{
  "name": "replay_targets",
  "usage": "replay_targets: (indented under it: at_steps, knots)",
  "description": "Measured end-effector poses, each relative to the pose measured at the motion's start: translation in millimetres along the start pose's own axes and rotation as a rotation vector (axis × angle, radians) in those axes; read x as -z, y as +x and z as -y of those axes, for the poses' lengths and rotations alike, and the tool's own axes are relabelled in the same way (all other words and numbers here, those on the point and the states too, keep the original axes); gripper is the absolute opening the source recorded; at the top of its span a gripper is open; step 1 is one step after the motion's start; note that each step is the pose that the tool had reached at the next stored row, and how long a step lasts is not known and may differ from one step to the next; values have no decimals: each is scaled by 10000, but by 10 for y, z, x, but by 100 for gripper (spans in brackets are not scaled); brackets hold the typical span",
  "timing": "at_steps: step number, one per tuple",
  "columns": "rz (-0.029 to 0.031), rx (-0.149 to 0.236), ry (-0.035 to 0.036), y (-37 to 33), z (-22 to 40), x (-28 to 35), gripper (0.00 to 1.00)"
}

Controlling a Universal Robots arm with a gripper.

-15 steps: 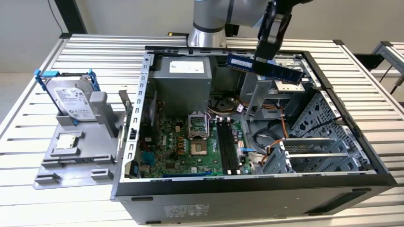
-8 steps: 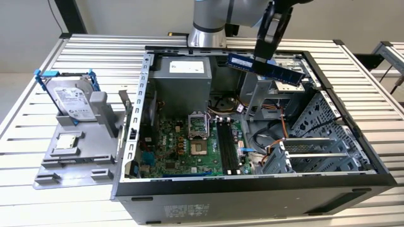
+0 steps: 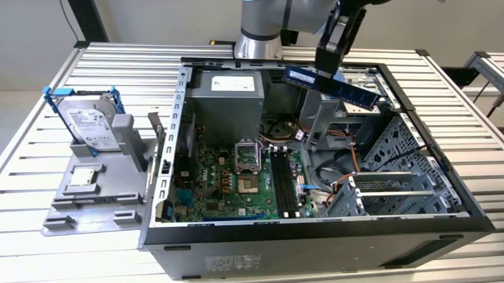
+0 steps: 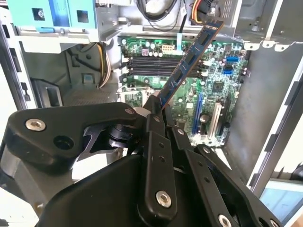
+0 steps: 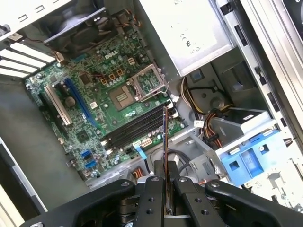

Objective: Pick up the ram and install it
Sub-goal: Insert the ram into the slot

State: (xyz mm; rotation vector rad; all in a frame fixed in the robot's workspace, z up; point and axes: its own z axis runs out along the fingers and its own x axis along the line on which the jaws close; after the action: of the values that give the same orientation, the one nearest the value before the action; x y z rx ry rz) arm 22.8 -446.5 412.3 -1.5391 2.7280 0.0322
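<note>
Jaws clenched on the ram (image 3: 339,87) above the open case (image 3: 299,231); seating it well needs its edge parallel over the black slots (image 3: 284,183)

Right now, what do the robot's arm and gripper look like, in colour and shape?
The arm is a thick, round silver-grey tube with a dark grey band at its joint. The gripper is matte black, built of flat hinged bars with rounded ends, which are joined by shiny silver screws.
</note>
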Motion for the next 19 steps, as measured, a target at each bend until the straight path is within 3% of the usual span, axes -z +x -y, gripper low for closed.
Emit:
replay_targets:
  at_steps: [6, 19]
  knots:
    - [6, -462, 9, 0, 0, 0, 0]
    - [29, -2312, 43, 0, 0, 1, 0]
